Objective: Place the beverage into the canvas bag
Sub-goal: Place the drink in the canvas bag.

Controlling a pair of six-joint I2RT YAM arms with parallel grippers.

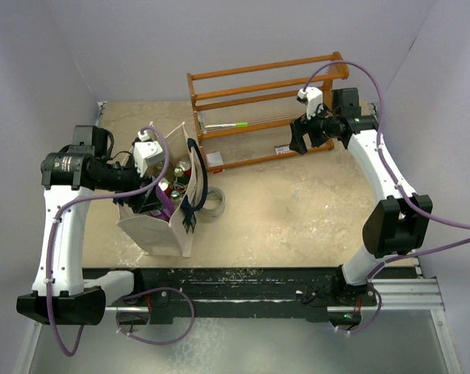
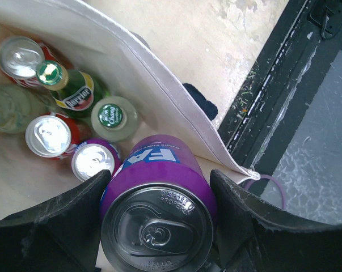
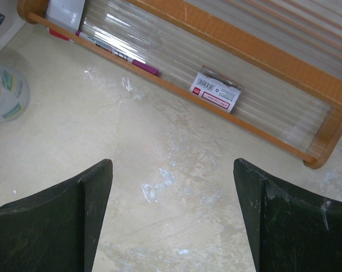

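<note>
The beverage, a purple can (image 2: 159, 195) with a silver top, stands upright between my left gripper's fingers (image 2: 74, 209), which press on both its sides. My left gripper (image 2: 159, 175) is down inside the open mouth of the cream canvas bag (image 2: 148, 68), next to the bag's near wall. From above, the bag (image 1: 176, 234) stands at the left with navy handles, and the left gripper (image 1: 153, 195) reaches into it. My right gripper (image 3: 172, 164) hangs open and empty over bare table, in front of the rack (image 1: 297, 140).
Several drinks sit in the bag: silver-topped cans (image 2: 49, 136) and green bottles (image 2: 74, 93). An orange wooden rack (image 1: 266, 109) stands at the back, holding a marker (image 3: 117, 55) and a small packet (image 3: 216, 93). A tape roll (image 1: 213, 204) lies beside the bag.
</note>
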